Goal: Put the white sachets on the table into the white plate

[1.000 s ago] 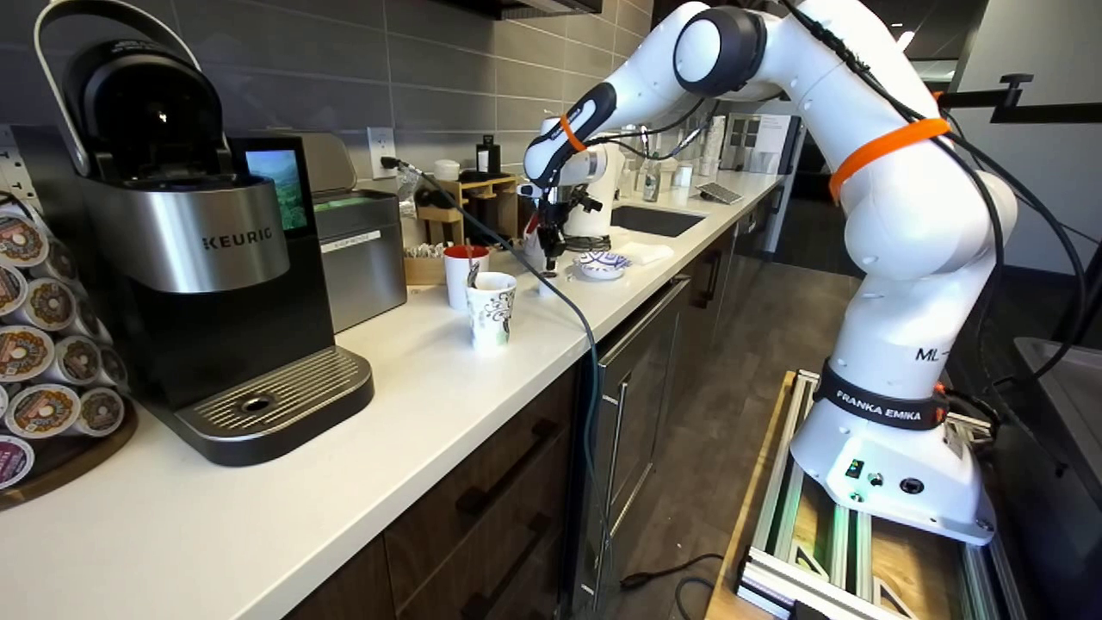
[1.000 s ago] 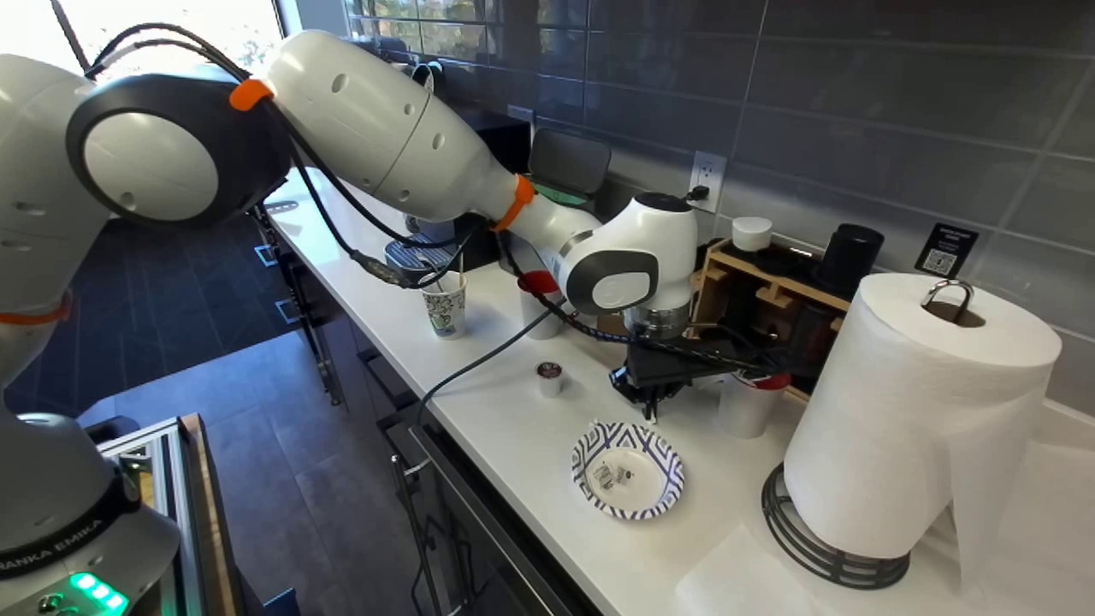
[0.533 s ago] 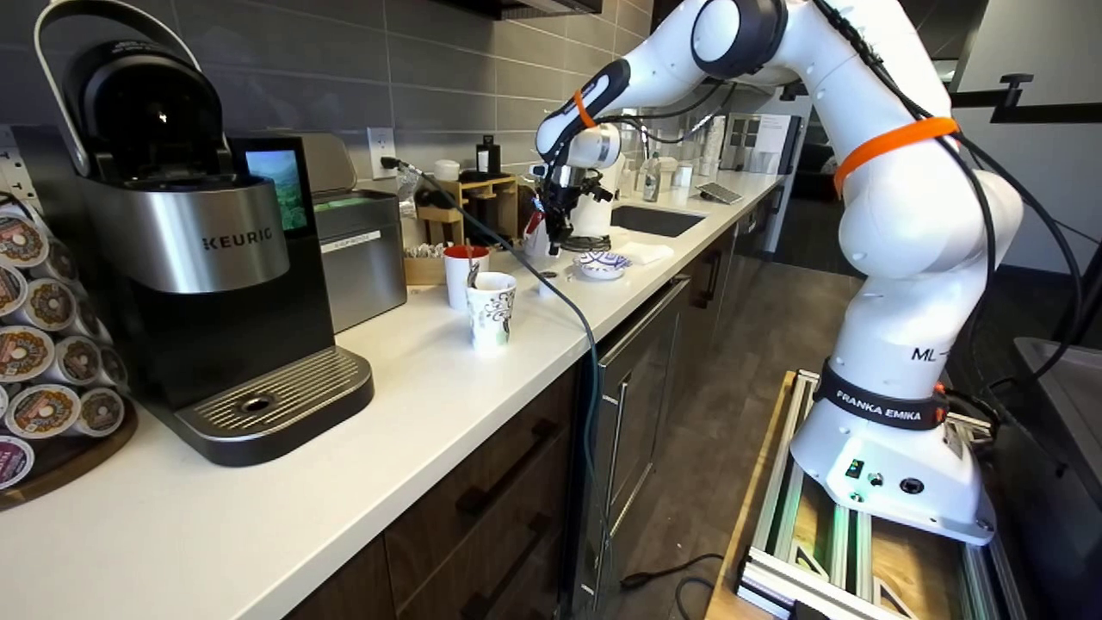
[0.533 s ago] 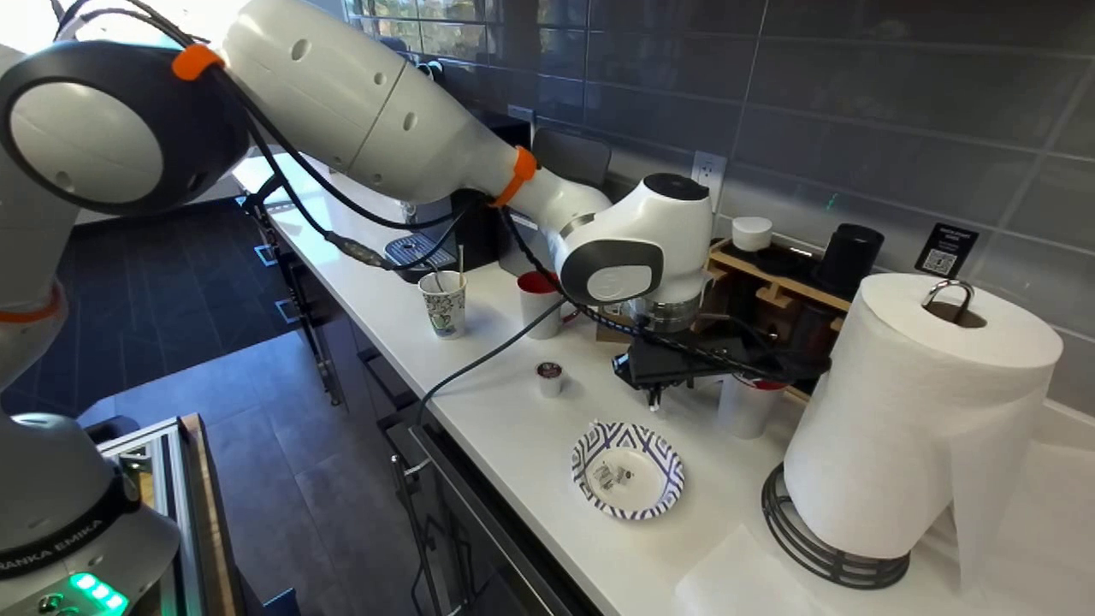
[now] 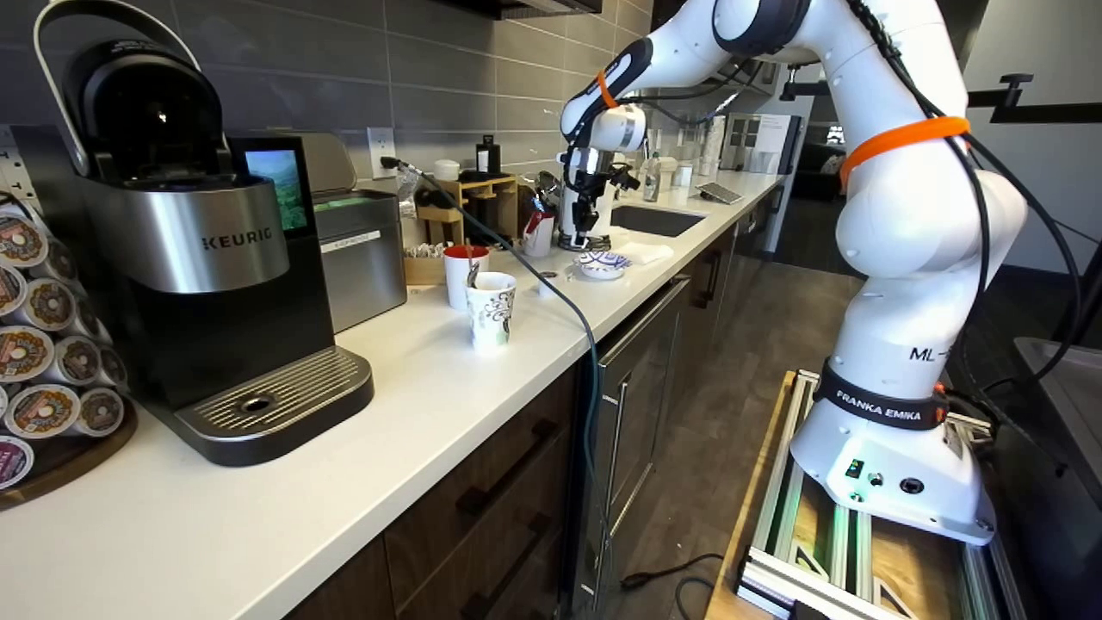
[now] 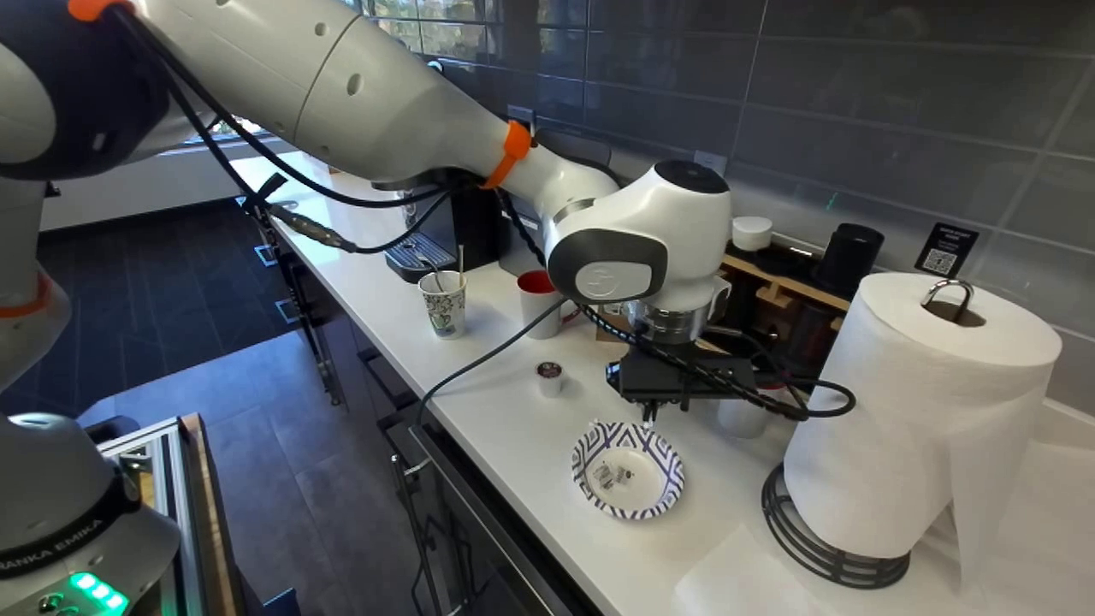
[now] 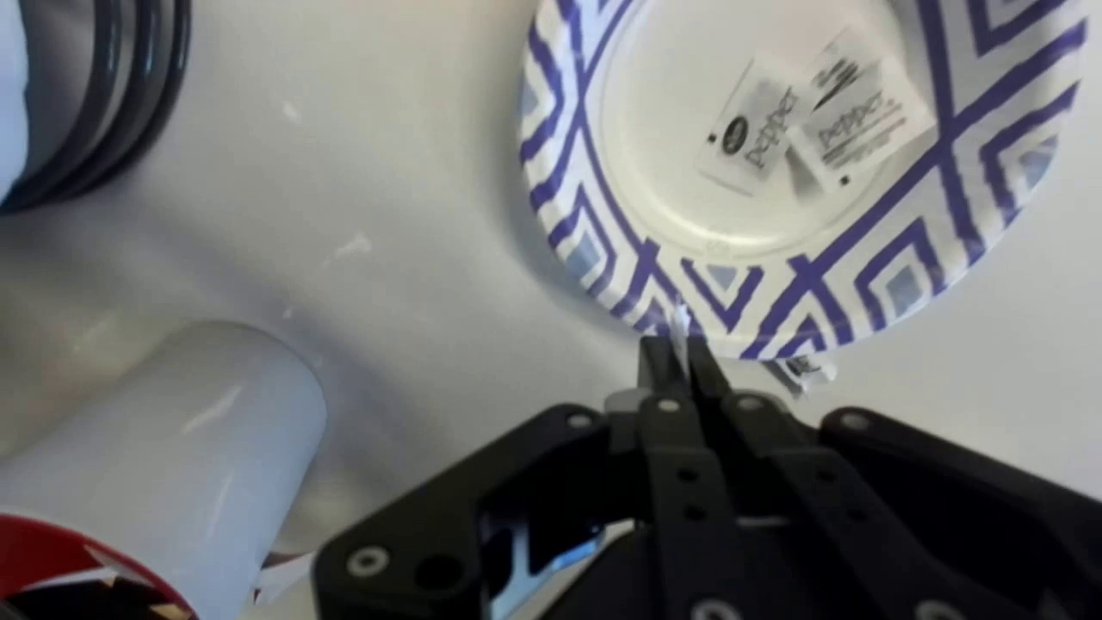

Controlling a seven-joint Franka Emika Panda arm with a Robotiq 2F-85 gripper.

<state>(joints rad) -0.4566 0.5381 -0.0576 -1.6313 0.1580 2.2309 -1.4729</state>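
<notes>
The plate, white with a blue-purple zigzag rim, sits on the off-white table (image 5: 413,387). It shows in both exterior views (image 5: 603,272) (image 6: 637,496) and the wrist view (image 7: 646,138). Two white pepper sachets (image 7: 747,133) (image 7: 861,112) lie inside it. Another white sachet (image 7: 807,368) lies on the table, partly hidden by the plate's rim. My gripper (image 7: 680,349) is shut on a white sachet (image 7: 680,323), whose edge sticks out past the fingertips. The gripper (image 6: 650,414) is above the table, at the plate's rim by the wall side.
A paper towel roll (image 6: 924,428) on a black wire stand is beside the plate. A white cup with red inside (image 7: 198,439) stands near the gripper. A small coffee pod (image 6: 549,381), a red-lined mug (image 6: 537,308), a patterned cup (image 6: 443,308) and a cable (image 6: 488,364) are along the counter.
My gripper has risen from the table and moved along the counter toward the plate and the paper towel roll. The plate and cups have not moved.
</notes>
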